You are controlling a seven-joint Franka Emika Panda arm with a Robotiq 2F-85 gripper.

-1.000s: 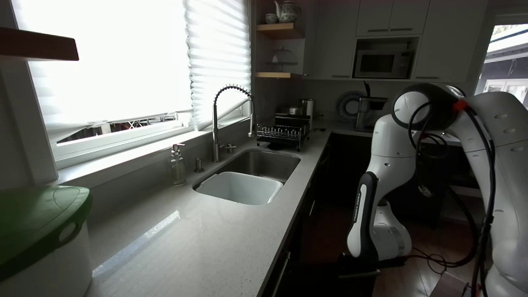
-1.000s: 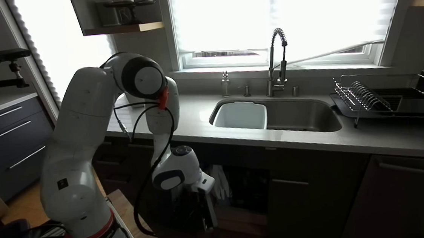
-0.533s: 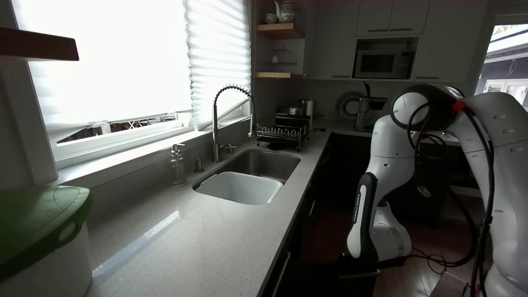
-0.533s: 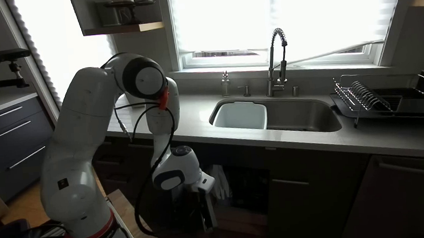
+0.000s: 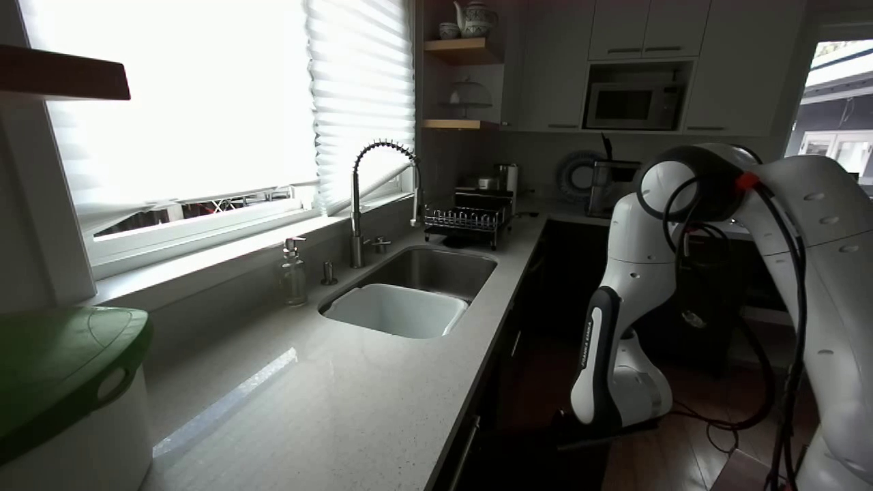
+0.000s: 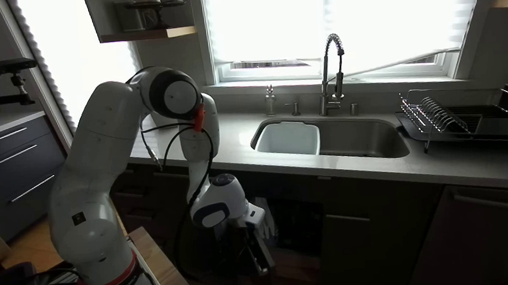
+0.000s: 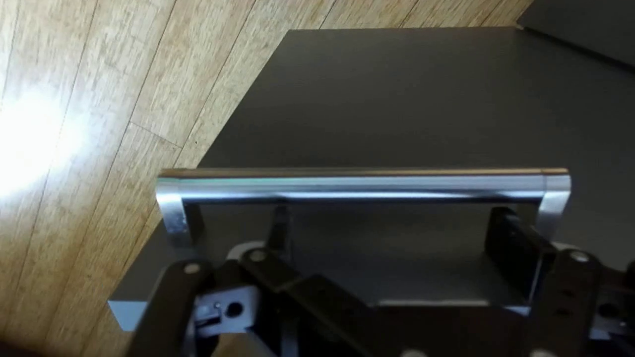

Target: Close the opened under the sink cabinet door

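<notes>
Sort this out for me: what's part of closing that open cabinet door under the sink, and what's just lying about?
Part of the job:
- cabinet door, standing open
- its bar handle
- gripper, open
- sink, only a landmark

Just lying about:
- white tub, in the sink
- soap bottle
- dish rack
- green-lidded bin

glaring blinds (image 6: 267, 19) (deep shadow below)

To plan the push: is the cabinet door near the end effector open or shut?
Open. In the wrist view, the cabinet door stands out over floorboards; an exterior view looks into the compartment under the sink.
</notes>
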